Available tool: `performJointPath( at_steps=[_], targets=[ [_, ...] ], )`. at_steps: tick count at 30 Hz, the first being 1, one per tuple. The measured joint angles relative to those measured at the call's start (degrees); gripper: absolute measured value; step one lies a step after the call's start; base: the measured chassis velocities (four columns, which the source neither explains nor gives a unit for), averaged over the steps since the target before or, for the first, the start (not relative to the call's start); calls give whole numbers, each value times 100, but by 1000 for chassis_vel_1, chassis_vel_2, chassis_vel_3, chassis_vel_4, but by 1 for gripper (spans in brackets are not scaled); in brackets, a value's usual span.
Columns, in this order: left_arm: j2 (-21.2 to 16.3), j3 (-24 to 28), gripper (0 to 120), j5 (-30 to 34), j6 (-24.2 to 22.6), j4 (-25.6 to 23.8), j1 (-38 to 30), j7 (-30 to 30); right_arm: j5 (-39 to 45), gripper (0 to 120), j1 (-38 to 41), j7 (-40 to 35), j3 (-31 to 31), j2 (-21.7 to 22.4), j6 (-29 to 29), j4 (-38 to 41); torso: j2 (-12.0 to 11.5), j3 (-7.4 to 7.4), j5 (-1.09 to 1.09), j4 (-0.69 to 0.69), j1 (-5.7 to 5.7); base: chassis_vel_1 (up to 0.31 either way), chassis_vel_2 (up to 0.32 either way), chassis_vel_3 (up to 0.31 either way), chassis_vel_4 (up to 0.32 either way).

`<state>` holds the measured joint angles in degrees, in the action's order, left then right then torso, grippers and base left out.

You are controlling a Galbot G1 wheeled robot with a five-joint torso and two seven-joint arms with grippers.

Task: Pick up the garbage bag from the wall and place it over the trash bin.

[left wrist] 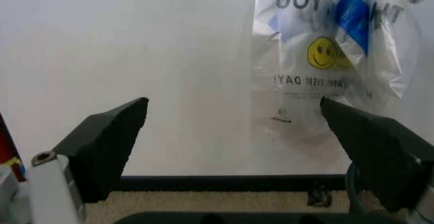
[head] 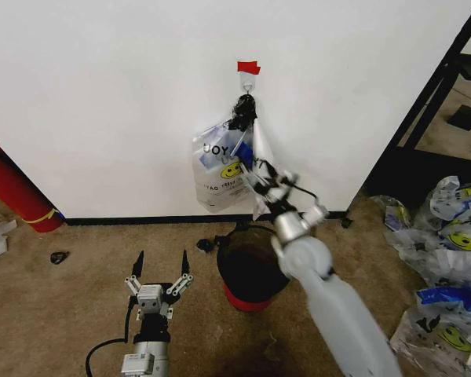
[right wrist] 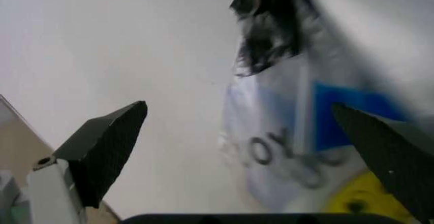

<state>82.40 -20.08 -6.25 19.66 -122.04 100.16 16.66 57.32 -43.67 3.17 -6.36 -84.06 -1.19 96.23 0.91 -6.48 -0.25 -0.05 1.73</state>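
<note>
Thin plastic is the hazard: the bag (head: 224, 174), hanging from the hook (head: 248, 82) on the wall (head: 102, 94) at upper centre, could tear or stay snagged by its black knot if pulled sideways. The right gripper (head: 255, 174) is raised against it, jaws spread. The left gripper (head: 162, 269) waits lower left, jaws released. The bin (head: 250, 271) stands below; spare bags (head: 447, 267) litter the right edge.

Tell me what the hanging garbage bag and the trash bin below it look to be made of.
The garbage bag: thin translucent plastic film, glossy; it creases, and the wall shows faintly through it behind the printed smiley. The trash bin: probably moulded plastic, matte black with a red base, though painted metal cannot be excluded.
</note>
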Motion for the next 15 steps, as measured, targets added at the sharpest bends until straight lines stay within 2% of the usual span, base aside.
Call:
performJointPath(
  at_steps=[1, 7, 11, 15],
  targets=[
    [0, 0, 100, 0, 0, 0, 0, 0, 0, 100, 0, 0, 0, 0, 0, 0, 0, 0, 0, 0, 0, 0, 0, 0, 0],
    [50, -13, 100, -46, 12, -12, 27, 4, 467, 100, 636, 147, -46, -660, 190, -642, 0, 1, -1, 0, 0, 0, 0, 0, 0],
    [80, -22, 100, -60, 12, -35, 27, 5, 451, 100, 790, 147, -122, -805, 190, -934, 0, 1, -1, 2, 0, 0, 0, 0, 0],
    [95, -36, 100, -65, 15, -43, 42, 8, 451, 100, 809, 121, -215, -804, 184, -1075, 1, 1, 0, -3, 0, 0, 0, 0, 0]
  ],
)
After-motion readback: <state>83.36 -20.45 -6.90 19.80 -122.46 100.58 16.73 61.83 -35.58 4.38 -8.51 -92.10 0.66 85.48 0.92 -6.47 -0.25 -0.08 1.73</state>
